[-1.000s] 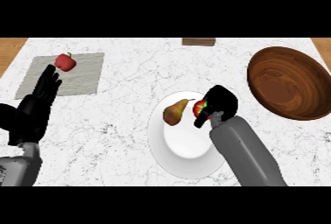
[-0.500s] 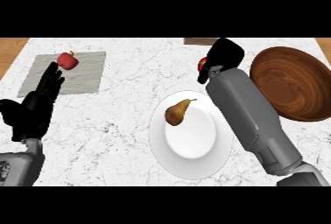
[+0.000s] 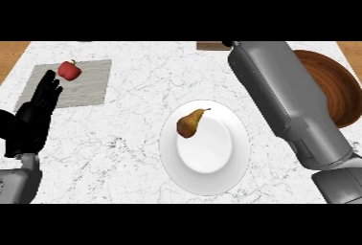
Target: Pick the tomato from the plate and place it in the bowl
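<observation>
Plate (image 3: 212, 165) with pear (image 3: 188, 123) on open tabletop (image 3: 134, 143); bowl (image 3: 333, 83) partly behind right forearm (image 3: 283, 95). Left hand (image 3: 32, 122) at left edge, fingers (image 3: 48, 87) straight; right hand (image 3: 227, 44) cut off above, grasp unreadable.

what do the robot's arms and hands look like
Smooth grey shells cover the left forearm and right forearm. The left robot hand is black with slim fingers; of the right robot hand only a black sliver shows. No cables or markings.
</observation>
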You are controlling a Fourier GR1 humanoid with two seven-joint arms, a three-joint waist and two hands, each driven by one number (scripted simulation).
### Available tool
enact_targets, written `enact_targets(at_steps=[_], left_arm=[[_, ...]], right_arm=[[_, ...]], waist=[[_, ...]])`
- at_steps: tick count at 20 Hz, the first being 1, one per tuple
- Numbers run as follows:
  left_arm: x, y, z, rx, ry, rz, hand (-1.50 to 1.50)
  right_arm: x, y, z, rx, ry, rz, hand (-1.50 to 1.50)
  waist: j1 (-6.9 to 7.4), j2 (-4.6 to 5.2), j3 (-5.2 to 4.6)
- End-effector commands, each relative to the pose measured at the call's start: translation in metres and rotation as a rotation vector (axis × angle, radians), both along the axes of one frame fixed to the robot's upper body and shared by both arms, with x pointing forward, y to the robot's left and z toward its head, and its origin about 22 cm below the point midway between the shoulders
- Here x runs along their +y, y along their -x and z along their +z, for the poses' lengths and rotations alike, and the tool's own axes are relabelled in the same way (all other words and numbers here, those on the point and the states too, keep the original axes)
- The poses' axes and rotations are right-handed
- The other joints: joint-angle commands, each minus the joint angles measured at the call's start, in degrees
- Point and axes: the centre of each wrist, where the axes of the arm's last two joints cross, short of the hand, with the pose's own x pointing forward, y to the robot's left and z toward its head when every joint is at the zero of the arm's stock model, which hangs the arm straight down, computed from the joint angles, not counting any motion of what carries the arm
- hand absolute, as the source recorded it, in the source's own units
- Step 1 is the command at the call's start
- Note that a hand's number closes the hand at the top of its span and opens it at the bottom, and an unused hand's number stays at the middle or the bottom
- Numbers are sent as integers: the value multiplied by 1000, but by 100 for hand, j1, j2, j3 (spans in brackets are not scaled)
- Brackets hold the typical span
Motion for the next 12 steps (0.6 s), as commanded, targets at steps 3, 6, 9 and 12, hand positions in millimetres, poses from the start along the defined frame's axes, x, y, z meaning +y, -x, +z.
enact_targets(at_steps=[3,6,9,12], left_arm=[[6,13,0,18,5,-12,0],[1,-6,6,-9,1,15,0],[10,13,1,-6,3,6,0],[-1,1,4,8,5,7,0]], right_arm=[[-14,-1,37,-105,-98,-203,150],[-40,-3,17,-142,-112,-197,150],[-83,-5,17,-179,-166,-192,150],[-108,-6,-1,-175,-177,-212,150]], waist=[[-27,-18,6],[-146,5,8],[-86,-4,11],[-88,22,10]])
